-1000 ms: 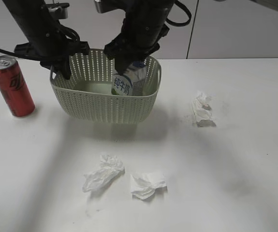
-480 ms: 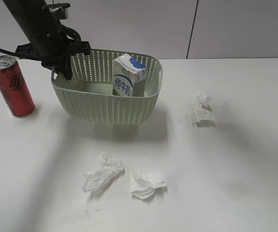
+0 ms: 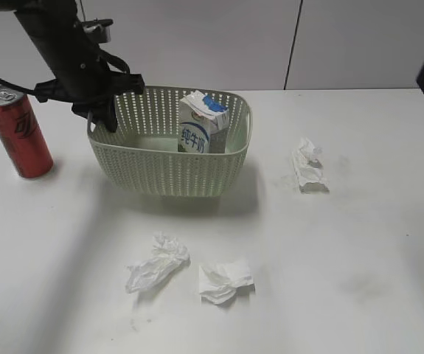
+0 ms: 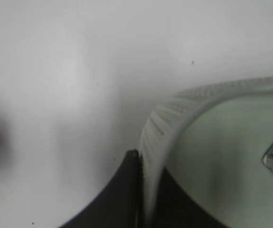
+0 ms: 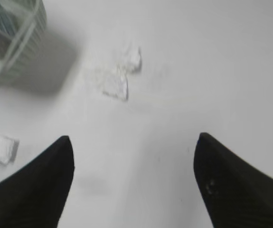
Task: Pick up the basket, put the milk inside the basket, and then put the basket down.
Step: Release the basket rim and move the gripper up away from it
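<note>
White worktop [image 3: 359,295], grey wall panels behind. Basket [image 3: 171,166] sits left of centre, its left rim pinched between the left gripper [image 4: 143,190] jaws, probably so it can be set down level. Right gripper [image 5: 131,185] hangs well off to the right, jaws spread and empty. Red can [image 3: 18,133] stands beside the basket. Milk [image 3: 203,124] stands upright inside it, so only the put-down looks left. Three tissues [image 3: 156,263] lie scattered.

L fingers [image 4: 148,190] clamped on rim; R fingers [image 5: 41,185] apart.
</note>
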`<action>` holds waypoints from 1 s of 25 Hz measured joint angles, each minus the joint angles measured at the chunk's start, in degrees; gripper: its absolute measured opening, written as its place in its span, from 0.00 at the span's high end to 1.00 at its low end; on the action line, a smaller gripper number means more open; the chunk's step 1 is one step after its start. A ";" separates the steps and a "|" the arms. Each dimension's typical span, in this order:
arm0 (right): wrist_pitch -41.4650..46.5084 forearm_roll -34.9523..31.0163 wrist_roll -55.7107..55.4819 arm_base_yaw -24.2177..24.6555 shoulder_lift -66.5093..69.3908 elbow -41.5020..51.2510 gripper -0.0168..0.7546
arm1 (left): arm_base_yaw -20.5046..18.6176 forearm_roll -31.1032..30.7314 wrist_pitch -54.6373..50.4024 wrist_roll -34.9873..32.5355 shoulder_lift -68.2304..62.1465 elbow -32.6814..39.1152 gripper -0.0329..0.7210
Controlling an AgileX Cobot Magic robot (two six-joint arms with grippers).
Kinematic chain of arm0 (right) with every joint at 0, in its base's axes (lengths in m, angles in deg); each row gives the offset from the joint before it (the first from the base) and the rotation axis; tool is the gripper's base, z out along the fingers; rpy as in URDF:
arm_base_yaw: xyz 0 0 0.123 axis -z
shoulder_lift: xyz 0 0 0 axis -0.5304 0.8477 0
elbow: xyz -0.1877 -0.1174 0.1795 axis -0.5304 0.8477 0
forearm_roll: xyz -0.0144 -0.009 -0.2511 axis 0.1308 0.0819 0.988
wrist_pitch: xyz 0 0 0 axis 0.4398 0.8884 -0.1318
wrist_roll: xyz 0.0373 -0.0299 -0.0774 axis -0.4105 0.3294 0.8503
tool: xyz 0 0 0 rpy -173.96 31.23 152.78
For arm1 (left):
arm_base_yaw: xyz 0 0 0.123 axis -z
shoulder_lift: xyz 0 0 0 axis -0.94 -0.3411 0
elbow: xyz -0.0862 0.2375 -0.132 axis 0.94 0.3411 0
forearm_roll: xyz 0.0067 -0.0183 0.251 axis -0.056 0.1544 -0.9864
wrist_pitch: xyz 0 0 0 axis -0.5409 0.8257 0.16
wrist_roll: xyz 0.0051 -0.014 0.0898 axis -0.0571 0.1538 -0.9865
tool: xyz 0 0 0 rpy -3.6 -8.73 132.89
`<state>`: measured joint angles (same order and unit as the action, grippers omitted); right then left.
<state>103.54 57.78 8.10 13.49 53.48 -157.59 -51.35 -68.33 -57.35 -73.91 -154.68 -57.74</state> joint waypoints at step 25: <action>-1.74 -2.01 -4.11 0.32 -43.25 36.55 0.21 | 0.00 2.32 -2.93 0.31 0.02 -0.06 0.16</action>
<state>101.80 55.77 3.99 13.81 10.23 -121.04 -51.35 -66.01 -60.28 -73.60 -154.66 -57.80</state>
